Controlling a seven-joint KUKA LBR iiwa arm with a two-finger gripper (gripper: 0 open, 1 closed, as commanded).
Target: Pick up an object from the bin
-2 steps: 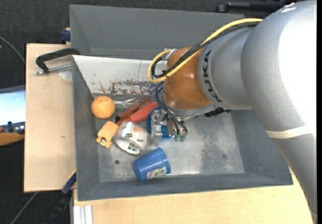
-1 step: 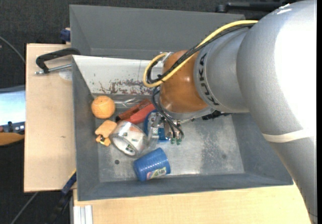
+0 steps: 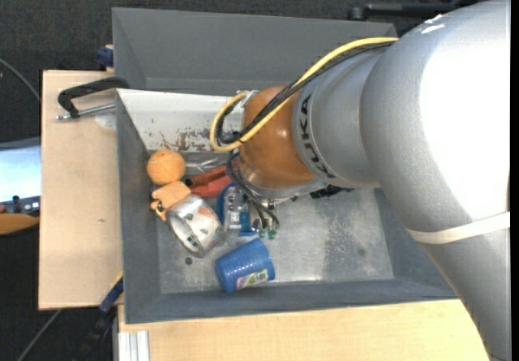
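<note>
My gripper (image 3: 245,213) is low in the left half of the bin, under the orange wrist cover. It hangs just right of a silver metal roll (image 3: 195,224) lying on its side. A blue cup (image 3: 244,265) with a printed label lies on its side directly in front of the gripper, near the bin's front wall. A red-orange tool handle (image 3: 209,182) pokes out from under the wrist to the left. Whether anything sits in the gripper is hidden by its own body.
An orange ball (image 3: 165,165) rests by the left wall, with a small tan toy (image 3: 169,195) just below it, touching the silver roll. The arm and its yellow cable cover the bin's middle and right back. Bare floor shows at the front right.
</note>
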